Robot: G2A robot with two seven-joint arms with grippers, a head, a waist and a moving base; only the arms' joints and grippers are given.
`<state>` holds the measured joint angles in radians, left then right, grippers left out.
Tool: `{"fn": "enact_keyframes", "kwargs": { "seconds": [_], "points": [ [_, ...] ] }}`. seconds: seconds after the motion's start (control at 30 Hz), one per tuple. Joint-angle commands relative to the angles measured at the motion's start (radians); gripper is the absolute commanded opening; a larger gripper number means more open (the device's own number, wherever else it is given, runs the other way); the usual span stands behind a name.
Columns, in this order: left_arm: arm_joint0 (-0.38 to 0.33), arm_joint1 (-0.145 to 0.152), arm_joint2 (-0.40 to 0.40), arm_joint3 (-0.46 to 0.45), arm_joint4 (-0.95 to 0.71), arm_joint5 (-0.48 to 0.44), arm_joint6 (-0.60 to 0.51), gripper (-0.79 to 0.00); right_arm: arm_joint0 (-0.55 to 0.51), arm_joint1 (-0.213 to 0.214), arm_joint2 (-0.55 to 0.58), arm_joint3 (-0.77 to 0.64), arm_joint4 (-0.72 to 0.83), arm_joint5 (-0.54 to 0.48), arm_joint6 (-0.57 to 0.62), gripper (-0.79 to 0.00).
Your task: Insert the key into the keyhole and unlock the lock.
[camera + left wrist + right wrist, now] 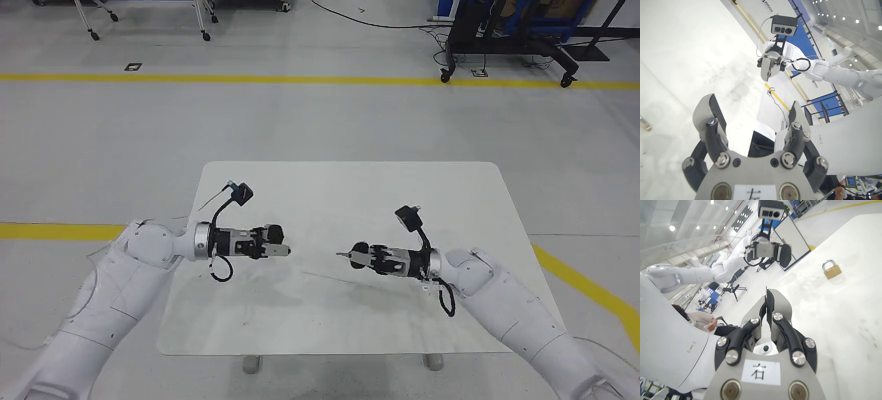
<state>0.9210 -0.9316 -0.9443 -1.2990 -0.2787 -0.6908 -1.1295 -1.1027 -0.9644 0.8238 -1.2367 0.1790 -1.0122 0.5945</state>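
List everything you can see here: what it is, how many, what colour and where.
padlock: one, brass body with a silver shackle, lying on the table apart from both end effectors
key: one, silver, clamped in the right end effector with its tip sticking out
table: one, white, under both arms
floor stripes: two, yellow, on the grey floor around the table
rolling frame: one, black, on the floor beyond the table
left end effector: one, grey with black pads, open and empty above the table
right end effector: one, grey with black pads, shut on the key

Overhead above table [350, 190]; opposed wrist views.
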Motion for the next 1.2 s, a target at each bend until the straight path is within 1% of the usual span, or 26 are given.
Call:
{"fn": "enact_keyframes", "kwargs": {
  "seconds": [0.0, 0.2, 0.27, 0.37, 0.47, 0.57, 0.6, 0.67, 0.77, 0.8, 0.83, 0.93, 1.03, 1.17],
  "points": [
    [-0.001, -0.001, 0.009, 0.005, -0.006, 0.001, -0.001, 0.0, -0.014, 0.002, 0.016, -0.01, -0.011, 0.0, -0.013, -0.785],
    [0.004, -0.001, 0.01, 0.003, 0.012, 0.009, 0.011, 0.0, -0.014, 0.002, 0.016, -0.01, -0.011, 0.0, -0.013, -0.785],
    [0.01, 0.001, 0.009, -0.02, 0.142, 0.052, 0.07, 0.0, -0.014, 0.002, 0.016, -0.01, -0.011, 0.0, -0.013, -0.785],
    [0.044, 0.015, -0.028, -0.105, 0.374, 0.104, 0.182, 0.0, -0.014, 0.002, 0.016, -0.01, -0.011, 0.0, -0.013, -0.785],
    [0.122, 0.043, -0.093, -0.245, 0.641, 0.207, 0.252, 0.0, -0.014, 0.002, 0.016, -0.01, -0.011, 0.0, -0.013, -0.785],
    [0.211, 0.067, -0.136, -0.39, 0.849, 0.316, 0.239, 0.0, -0.014, 0.002, 0.016, -0.01, -0.011, 0.0, -0.013, -0.785],
    [0.233, 0.072, -0.144, -0.422, 0.893, 0.34, 0.225, 0.0, -0.014, 0.002, 0.016, -0.01, -0.011, 0.0, -0.013, -0.785],
    [0.253, 0.077, -0.149, -0.455, 0.951, 0.377, 0.197, 0.0, -0.014, 0.002, 0.016, -0.01, -0.011, 0.0, -0.013, -0.785],
    [0.241, 0.068, -0.113, -0.445, 0.999, 0.425, 0.176, 0.0, -0.014, 0.002, 0.016, -0.01, -0.011, 0.0, -0.013, -0.785],
    [0.227, 0.063, -0.093, -0.43, 1.013, 0.437, 0.175, -0.028, -0.014, 0.002, 0.016, -0.01, -0.011, 0.0, -0.013, -0.785],
    [0.211, 0.056, -0.072, -0.412, 1.02, 0.448, 0.181, -0.074, -0.014, 0.002, 0.016, -0.01, -0.011, 0.0, -0.013, -0.785],
    [0.155, 0.031, -0.016, -0.339, 1.013, 0.48, 0.222, -0.246, -0.014, 0.002, 0.016, -0.01, -0.011, 0.0, -0.013, -0.785],
    [0.095, 0.006, 0.038, -0.265, 1.009, 0.491, 0.242, -0.345, -0.014, 0.002, 0.016, -0.01, -0.011, 0.0, -0.013, -0.785],
    [0.034, -0.026, 0.097, -0.194, 0.998, 0.506, 0.268, -0.431, -0.014, 0.002, 0.016, -0.01, -0.011, 0.0, -0.013, -0.785]
  ]
}}
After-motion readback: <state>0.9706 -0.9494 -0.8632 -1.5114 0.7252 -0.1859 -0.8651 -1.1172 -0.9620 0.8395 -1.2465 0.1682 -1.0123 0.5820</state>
